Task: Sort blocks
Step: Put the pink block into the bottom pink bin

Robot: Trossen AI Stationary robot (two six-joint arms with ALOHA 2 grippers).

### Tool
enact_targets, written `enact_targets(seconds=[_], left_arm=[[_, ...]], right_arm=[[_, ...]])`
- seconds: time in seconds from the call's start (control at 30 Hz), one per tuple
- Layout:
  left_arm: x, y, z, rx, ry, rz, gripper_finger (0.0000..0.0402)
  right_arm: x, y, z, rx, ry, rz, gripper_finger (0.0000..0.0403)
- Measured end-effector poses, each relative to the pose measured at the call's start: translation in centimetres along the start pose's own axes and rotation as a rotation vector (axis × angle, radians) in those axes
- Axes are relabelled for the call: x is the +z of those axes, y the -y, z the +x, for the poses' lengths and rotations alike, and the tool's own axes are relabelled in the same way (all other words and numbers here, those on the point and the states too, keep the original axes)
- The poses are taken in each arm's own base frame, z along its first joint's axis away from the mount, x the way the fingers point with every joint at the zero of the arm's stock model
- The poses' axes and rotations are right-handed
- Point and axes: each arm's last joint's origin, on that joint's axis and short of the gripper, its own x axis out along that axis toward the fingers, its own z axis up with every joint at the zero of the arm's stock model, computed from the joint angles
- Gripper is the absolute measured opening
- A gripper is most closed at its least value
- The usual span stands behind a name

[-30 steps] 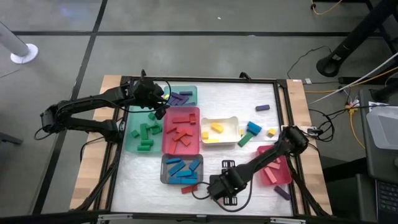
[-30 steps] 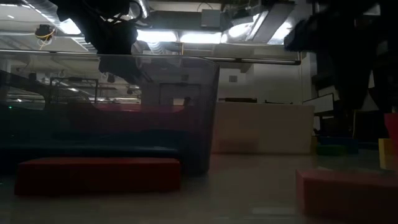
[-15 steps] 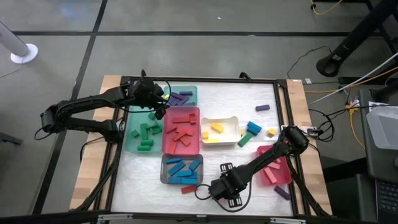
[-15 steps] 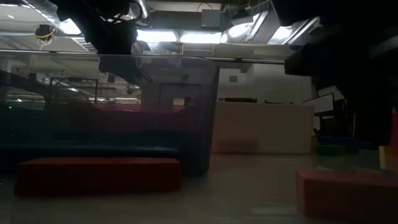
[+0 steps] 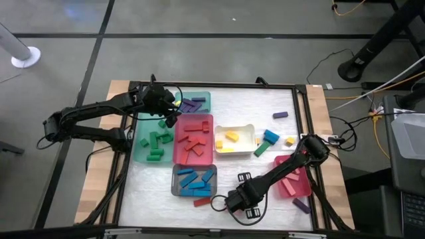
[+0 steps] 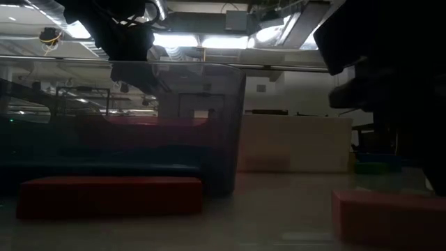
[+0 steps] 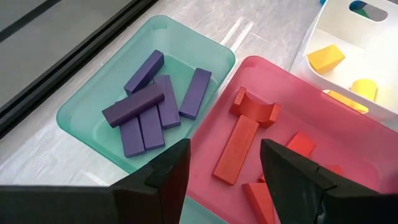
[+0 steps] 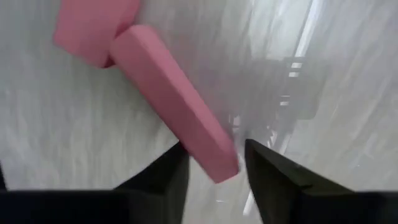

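My right gripper is low over the table near its near edge, open. Its fingers stand on either side of one end of a pinkish-red bar that lies flat on the table. A second pink piece lies just beyond that bar. My left gripper hangs open over the border between the teal tray of purple bars and the red tray of red blocks, touching nothing. My right gripper comes from the table's right, its fingers pointing almost straight down. The bar's end lies between the open fingers, close to one fingertip. Whether that finger touches it, I cannot tell.
Sorted trays stand mid-table: green, red, white with yellow pieces, grey with blue bars, pink. Loose blocks lie toward the right: purple, blue, green, yellow, purple.
My right gripper has shifted a little beside the pinkish-red bar at the near edge, and in the low view its dark shape has come lower. The bar and the other blocks have stayed where they were.
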Motion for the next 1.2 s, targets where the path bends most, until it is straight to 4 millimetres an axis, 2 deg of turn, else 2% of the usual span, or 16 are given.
enact_targets(seconds=[0.17,0.23,0.5,0.63,0.77,0.87,0.97,1.07,1.2], left_arm=[[0.0,0.0,0.0,0.000,0.000,0.000,0.0182],[0.0,0.0,0.0,0.000,0.000,0.000,0.0182],[0.0,0.0,0.0,0.000,0.000,0.000,0.0182],[0.0,0.0,0.0,0.000,0.000,0.000,0.0182],[0.0,0.0,0.0,0.000,0.000,0.000,0.0182],[0.0,0.0,0.0,0.000,0.000,0.000,0.0182],[0.0,0.0,0.0,0.000,0.001,0.000,0.0182],[0.0,0.0,0.0,0.000,0.001,0.000,0.0182],[0.0,0.0,0.0,0.000,0.001,0.000,0.0182]], right_arm=[[0.1,0.0,0.0,-0.011,0.010,0.039,0.0071],[0.0,0.0,0.0,-0.002,0.006,0.086,0.0049],[-0.1,-0.5,-1.7,0.079,-0.094,0.228,0.0050],[-0.8,-0.6,-4.2,0.028,-0.204,0.290,0.0066],[-1.7,-0.7,-7.7,-0.044,-0.301,0.306,0.0057],[-1.6,-1.0,-9.4,0.004,-0.222,0.304,0.0052],[-2.3,-1.2,-10.9,-0.007,-0.209,0.397,0.0058],[-2.7,-1.1,-11.6,0.007,-0.194,0.470,0.0065],[-3.9,-0.9,-13.6,0.044,-0.162,0.511,0.0060]])
